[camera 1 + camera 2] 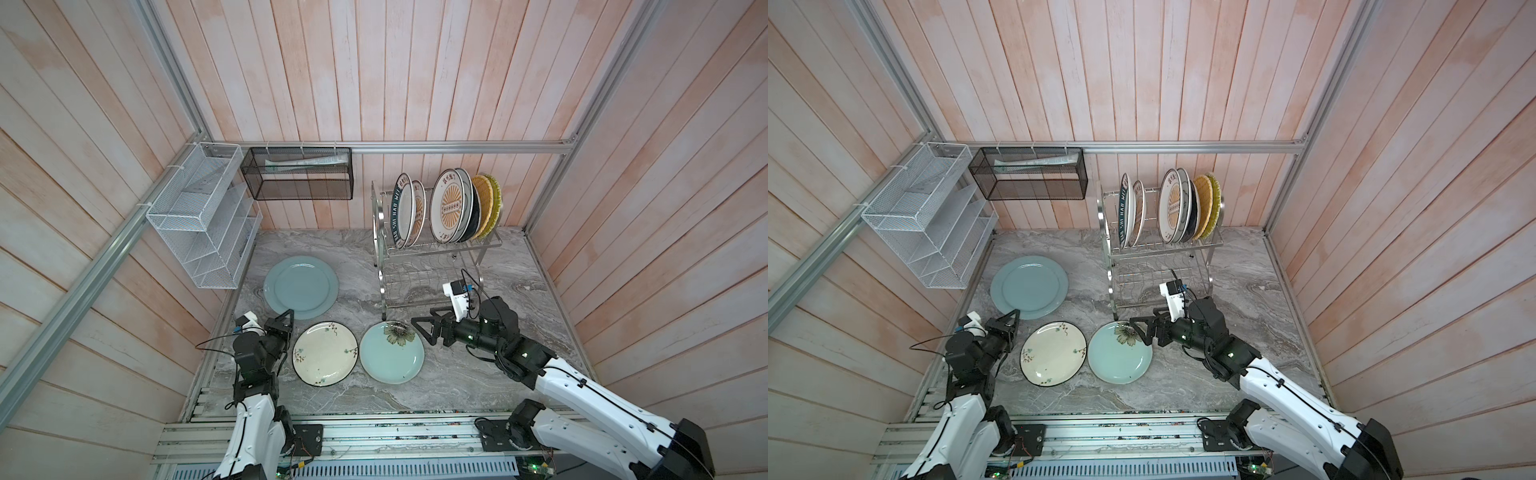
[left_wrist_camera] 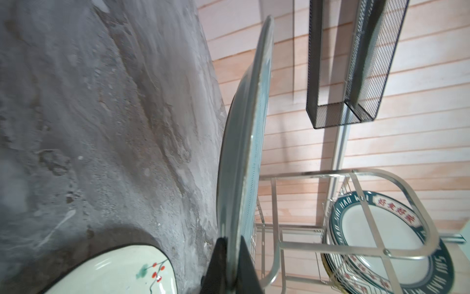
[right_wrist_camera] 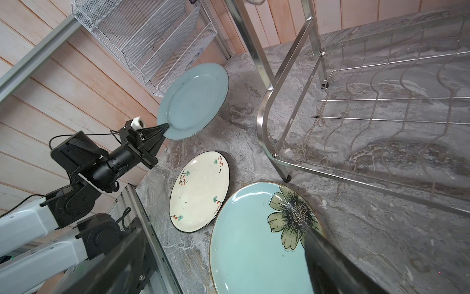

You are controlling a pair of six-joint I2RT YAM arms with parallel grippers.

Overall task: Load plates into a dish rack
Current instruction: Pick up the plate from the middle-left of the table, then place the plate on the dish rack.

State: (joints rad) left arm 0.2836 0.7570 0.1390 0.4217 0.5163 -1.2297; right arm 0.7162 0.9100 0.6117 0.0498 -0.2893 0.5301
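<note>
My left gripper (image 1: pixel 287 316) (image 2: pixel 232 254) is shut on the near rim of a plain pale blue plate (image 1: pixel 301 286) (image 2: pixel 244 152) (image 3: pixel 193 101), which is held wholly up off the marble. A cream floral plate (image 1: pixel 324 353) (image 3: pixel 199 191) and a pale blue flower plate (image 1: pixel 390 357) (image 3: pixel 254 241) lie flat in front. Over the flower plate's right edge my right gripper (image 1: pixel 420 330) (image 3: pixel 229 275) hangs open and holds nothing. The steel dish rack (image 1: pixel 432 249) (image 1: pixel 1163 249) carries several upright plates on its upper tier, among them a sunburst plate (image 1: pixel 451 205). Its lower tier (image 3: pixel 381 101) holds none.
A white mesh shelf basket (image 1: pixel 199 216) hangs on the left wall. Beside it, on the back wall, hangs a black mesh box (image 1: pixel 299 174). An aluminium rail (image 1: pixel 374 432) runs along the table's front edge, and wooden walls close in three sides.
</note>
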